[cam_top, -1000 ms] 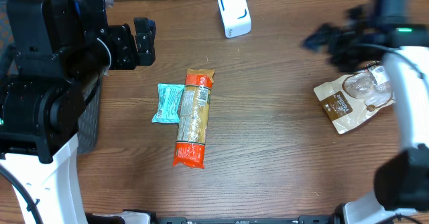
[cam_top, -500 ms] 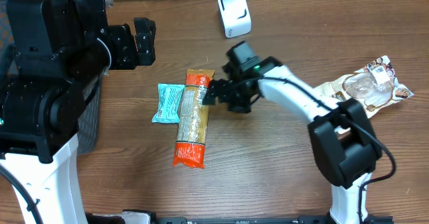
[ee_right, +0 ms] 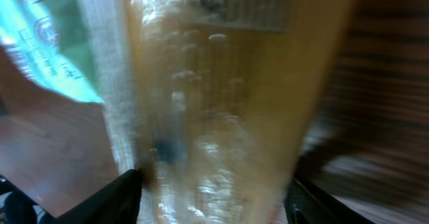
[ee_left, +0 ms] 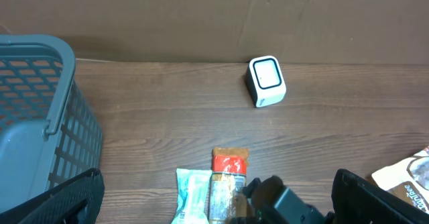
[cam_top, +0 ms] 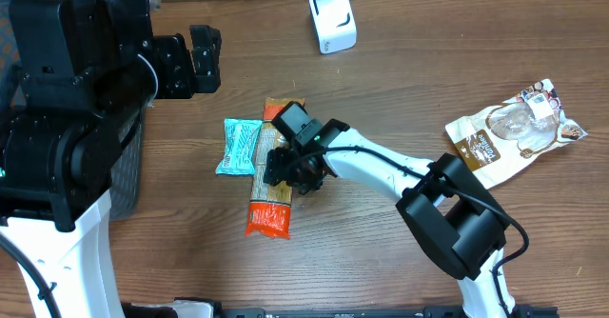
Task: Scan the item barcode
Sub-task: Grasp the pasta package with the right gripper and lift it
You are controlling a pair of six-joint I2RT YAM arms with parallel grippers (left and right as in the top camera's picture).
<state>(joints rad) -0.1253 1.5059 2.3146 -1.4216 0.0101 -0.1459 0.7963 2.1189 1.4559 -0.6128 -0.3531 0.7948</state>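
While straddling the long orange-ended packet [cam_top: 266,201], lying flat mid-table against a teal wrapper [cam_top: 238,147], working on the pick-up step: right gripper [cam_top: 288,170] partly spread, fingers [ee_right: 127,190] flanking both sides, firm hold impossible to confirm. Next, probably needing a secure pinch, then lifting and turning the barcode toward the white scanner [cam_top: 332,19]. Reaching in low with the right arm; left gripper [cam_top: 205,59] hanging wide open near the basket [ee_left: 40,96].

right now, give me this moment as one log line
step: grasp for scan | right gripper: straddling orange packet, grip unclear | left gripper: open, off to the side | scanner: far side, apart from both
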